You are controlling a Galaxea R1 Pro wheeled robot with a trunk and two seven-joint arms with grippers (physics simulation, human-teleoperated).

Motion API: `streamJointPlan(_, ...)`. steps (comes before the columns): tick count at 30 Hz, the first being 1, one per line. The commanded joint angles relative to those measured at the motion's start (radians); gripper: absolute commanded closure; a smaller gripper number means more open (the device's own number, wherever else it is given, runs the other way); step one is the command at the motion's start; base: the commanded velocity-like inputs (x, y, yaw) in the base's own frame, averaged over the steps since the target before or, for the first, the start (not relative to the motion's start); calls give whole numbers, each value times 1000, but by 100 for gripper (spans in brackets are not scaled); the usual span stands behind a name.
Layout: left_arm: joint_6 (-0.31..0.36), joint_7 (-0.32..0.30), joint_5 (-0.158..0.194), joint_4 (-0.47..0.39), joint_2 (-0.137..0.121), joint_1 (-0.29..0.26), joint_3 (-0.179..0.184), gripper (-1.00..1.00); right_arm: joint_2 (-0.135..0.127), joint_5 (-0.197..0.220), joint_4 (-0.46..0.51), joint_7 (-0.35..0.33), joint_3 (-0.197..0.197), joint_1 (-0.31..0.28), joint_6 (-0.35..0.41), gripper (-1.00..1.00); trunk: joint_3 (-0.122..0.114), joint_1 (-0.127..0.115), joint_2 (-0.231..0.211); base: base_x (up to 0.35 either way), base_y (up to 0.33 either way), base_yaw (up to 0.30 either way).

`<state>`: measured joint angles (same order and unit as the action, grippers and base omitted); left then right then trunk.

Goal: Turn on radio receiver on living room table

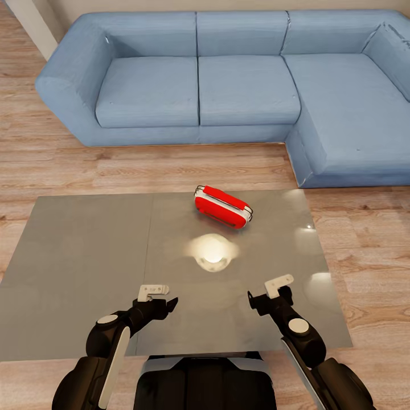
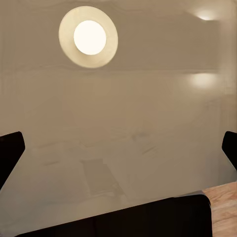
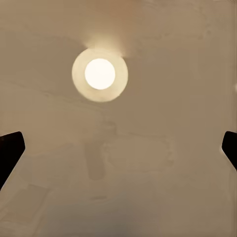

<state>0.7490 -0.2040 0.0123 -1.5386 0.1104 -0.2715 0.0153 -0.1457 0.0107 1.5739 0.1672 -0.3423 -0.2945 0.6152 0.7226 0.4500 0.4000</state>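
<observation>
Just one radio receiver (image 1: 223,206), two pincers.

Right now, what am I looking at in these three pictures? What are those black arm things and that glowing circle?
This is a robot in a computer-made living room. The big picture comes from its head, looking down. The black arms are its own: the left end effector and the right end effector, both open and holding nothing. They hang over a shiny grey table. On it lies a small red radio, farther away, near the blue sofa. The other two pictures come from cameras on each wrist, looking at the tabletop. The glowing circle is a lamp's reflection.
</observation>
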Motion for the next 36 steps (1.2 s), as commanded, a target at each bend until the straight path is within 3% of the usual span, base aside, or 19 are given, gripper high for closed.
streamJointPlan(1,0,0,0,0,0,0,0,-100,0,0,0,0,0,0,0,-100,0,0,0,0,0,0)
streamJointPlan(28,-10,0,0,2,-1,0,0,-100,2,1,-1,-6,1,0,-14,-100,0,0,0,0,0,0)
streamJointPlan(36,-13,-6,2,13,-8,0,5,-100,1,20,-26,-11,-5,45,25,-100,0,0,0,0,0,0)
